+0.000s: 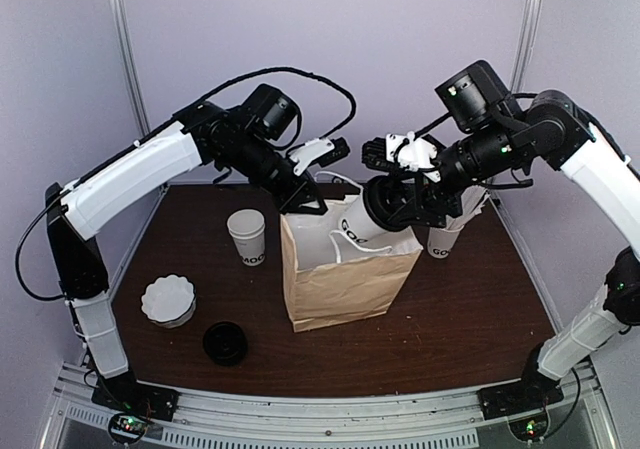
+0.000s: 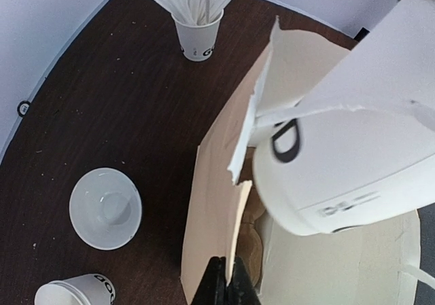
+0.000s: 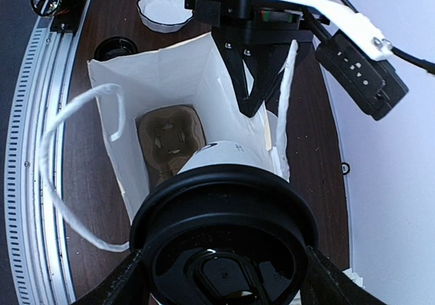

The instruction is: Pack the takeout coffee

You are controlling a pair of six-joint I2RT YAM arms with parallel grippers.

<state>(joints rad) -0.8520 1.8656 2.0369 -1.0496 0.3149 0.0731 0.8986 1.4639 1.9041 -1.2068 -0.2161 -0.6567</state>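
Takeout coffee point(image 1: 362, 225) is hanging tilted, base-first, in the mouth of the paper bag point(image 1: 340, 289), centre of the top view. My right gripper point(image 1: 398, 207) is grasping it up by its black lid point(image 3: 224, 250). My left gripper point(image 2: 224, 283) is pinching the bag's rim, fingers clamped on the paper, pulling the mouth wide.

Step in hand, as I'm reading it: lowering the cup in. Doing it well, I'm thinking:
- stand the cup upright before it goes down
- aim the base at the cardboard carrier point(image 3: 166, 138) on the bag floor
- steer clear of the cord handles point(image 3: 43, 149)
- hold the rim until the cup is seated, else the wall could be folding inward

Counting:
- one lidded coffee, one bag, one carrier, two handles
- one lidless cup point(image 1: 246, 237), just left of the bag
- one cup of sticks point(image 2: 198, 30), top of the left wrist view
- one white dish point(image 1: 168, 301), lower left
- one loose black disc point(image 1: 225, 343) beside the dish, likely a spare lid
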